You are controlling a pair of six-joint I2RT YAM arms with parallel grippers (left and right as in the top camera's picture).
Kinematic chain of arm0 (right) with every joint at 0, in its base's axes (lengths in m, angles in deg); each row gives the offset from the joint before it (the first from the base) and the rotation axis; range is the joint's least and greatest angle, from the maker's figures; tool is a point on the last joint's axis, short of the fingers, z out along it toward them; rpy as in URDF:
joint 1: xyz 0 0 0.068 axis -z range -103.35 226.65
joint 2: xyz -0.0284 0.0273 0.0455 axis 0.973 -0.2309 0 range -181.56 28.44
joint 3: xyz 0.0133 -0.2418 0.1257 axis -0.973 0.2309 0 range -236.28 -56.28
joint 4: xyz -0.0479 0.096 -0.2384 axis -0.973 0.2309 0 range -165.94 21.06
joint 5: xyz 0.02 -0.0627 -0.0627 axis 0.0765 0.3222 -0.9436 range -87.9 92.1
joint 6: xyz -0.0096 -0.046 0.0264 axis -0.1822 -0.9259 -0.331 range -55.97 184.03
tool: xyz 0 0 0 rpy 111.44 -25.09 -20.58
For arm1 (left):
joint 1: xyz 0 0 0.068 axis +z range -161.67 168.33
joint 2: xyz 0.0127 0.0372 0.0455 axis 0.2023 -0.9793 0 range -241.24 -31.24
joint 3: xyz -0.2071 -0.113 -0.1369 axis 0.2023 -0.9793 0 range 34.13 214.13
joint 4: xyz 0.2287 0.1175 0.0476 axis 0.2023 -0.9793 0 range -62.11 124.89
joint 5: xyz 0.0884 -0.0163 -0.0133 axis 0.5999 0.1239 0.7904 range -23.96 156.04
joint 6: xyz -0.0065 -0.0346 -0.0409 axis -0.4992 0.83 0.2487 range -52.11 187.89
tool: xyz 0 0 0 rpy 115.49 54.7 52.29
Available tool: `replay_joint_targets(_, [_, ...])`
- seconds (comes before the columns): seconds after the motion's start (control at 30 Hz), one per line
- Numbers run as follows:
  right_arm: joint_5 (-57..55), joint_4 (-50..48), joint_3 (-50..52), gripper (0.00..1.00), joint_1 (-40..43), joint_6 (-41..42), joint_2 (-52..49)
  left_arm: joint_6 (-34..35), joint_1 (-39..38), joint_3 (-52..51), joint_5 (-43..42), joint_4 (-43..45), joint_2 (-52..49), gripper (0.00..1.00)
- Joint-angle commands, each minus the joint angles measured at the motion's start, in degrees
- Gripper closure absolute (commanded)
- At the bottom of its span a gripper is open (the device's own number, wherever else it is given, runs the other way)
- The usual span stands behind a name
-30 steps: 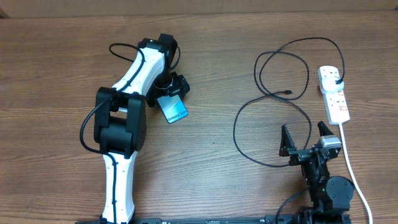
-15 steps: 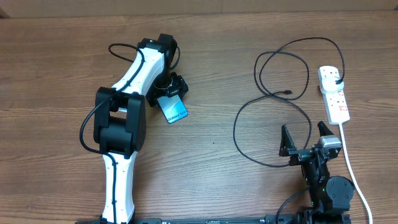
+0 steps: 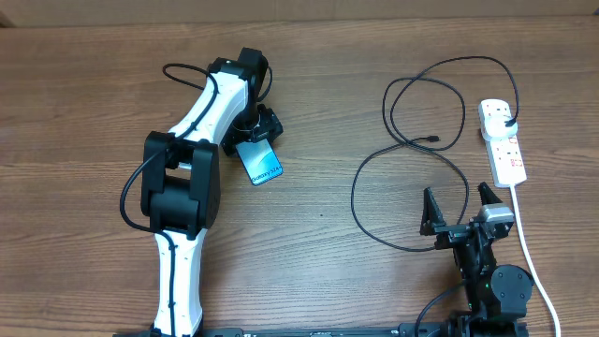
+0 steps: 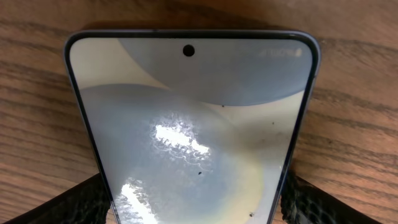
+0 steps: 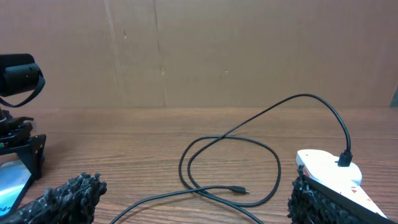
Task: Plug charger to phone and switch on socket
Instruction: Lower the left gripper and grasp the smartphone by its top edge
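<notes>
The phone [image 3: 260, 165] rests face up on the wooden table [image 3: 328, 56], left of centre, its blue screen set at a slant to the table's edges; the left gripper [image 3: 253, 140] reaches down over its upper end and holds its open fingers around it. In the left wrist view the phone [image 4: 193, 137] fills the frame, glare on its glass, with a textured finger [image 4: 74, 202] beside each long edge. Well apart, on the right half of the table, the charger [image 3: 353, 192] sprawls in loose black loops; its connector tip [image 3: 433, 140] lies loose on the wood, while its black plug [image 3: 508, 121] sits in the far end of the socket [image 3: 505, 154]. The socket lies near the right edge; its thick white cord [image 3: 527, 245] trails toward the near side. The right gripper [image 3: 460, 208] stands near the front, jaws spread wide, the cable's largest loop close by. From the right wrist, the connector tip [image 5: 238, 190] and the socket [image 5: 329, 171] lie just ahead; the charger [image 5: 305, 95] arcs above them.
</notes>
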Motion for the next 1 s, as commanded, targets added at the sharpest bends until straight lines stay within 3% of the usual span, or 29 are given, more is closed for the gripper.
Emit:
replay_joint_targets(0.0, [-0.2, -0.2, 0.6, 0.00, 0.2, -0.1, 0.4, -1.1, -0.3, -1.9, 0.9, 1.2, -2.8, 0.09])
replay_joint_targets(0.13, [-0.2, -0.2, 0.6, 0.00, 0.2, -0.1, 0.4, -0.6, -0.4, -3.4, -1.3, 0.9, -2.8, 0.00])
replay_joint_targets(0.47, [-0.2, -0.2, 0.6, 0.00, 0.2, -0.1, 0.4, -0.6, -0.9, -5.0, -5.2, 0.5, -2.8, 0.03])
replay_joint_targets(0.97, [-0.2, -0.2, 0.6, 0.00, 0.2, -0.1, 0.4, 0.9, -2.5, -5.0, -3.9, 0.9, -2.8, 0.07])
